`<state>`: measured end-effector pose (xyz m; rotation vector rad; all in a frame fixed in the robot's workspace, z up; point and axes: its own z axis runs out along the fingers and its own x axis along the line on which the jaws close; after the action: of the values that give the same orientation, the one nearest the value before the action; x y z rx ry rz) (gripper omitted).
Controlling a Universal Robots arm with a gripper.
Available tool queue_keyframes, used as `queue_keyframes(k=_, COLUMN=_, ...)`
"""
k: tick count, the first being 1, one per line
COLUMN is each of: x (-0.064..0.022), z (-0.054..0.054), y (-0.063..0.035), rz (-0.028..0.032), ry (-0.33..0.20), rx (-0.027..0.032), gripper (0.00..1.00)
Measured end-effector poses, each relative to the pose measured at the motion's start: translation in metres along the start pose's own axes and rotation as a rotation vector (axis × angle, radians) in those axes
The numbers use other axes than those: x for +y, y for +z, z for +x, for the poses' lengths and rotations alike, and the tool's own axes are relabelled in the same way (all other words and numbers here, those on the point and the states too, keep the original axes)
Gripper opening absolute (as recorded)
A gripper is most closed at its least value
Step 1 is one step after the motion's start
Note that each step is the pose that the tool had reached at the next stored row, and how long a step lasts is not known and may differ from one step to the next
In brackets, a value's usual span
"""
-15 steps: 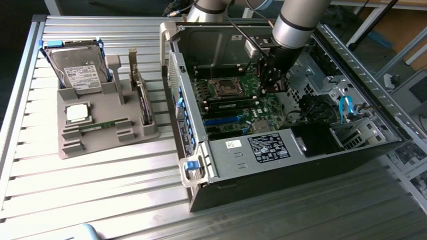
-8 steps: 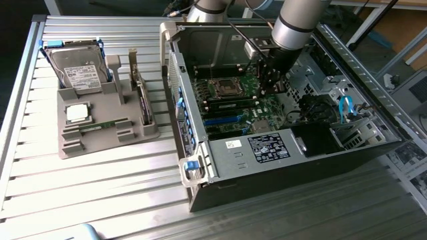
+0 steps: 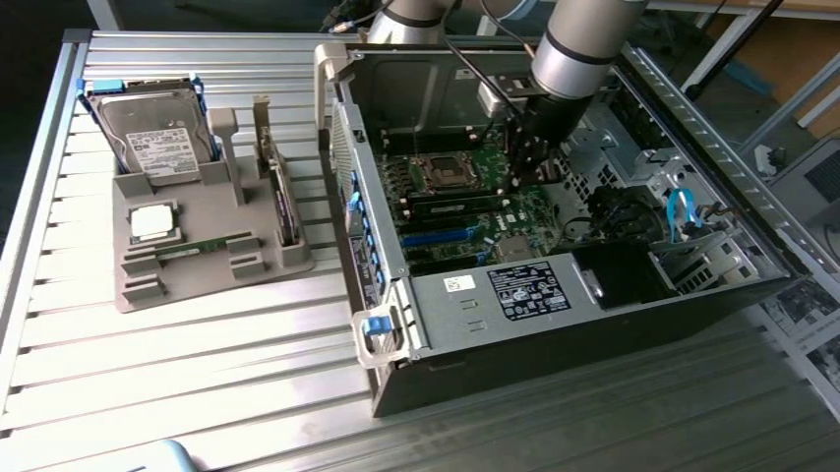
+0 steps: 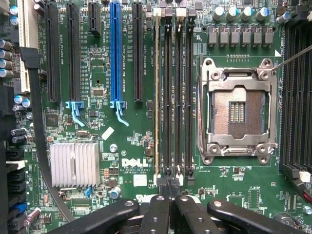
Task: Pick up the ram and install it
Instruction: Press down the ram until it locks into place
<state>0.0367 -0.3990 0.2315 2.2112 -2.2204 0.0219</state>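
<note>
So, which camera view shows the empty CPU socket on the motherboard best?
The wrist view: the CPU socket faces the camera, with its metal frame and bare contact field plain. In the exterior view the socket is a small dark square inside the computer case.

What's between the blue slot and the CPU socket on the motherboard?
In the wrist view, between blue slot and CPU socket: one black expansion slot, then long memory slots.

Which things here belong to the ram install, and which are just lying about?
Job: ram in a memory slot; memory slots; gripper, shut, at the slots.
Lying about: hard drive; CPU chip; blue expansion slot.
</note>
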Motion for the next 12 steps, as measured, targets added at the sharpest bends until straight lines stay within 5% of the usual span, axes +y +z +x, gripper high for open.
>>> queue_keyframes(k=12, x=0.0029, z=0.0001, y=-0.0058, rz=0.0, ry=0.0, rx=-0.0006, gripper=0.11)
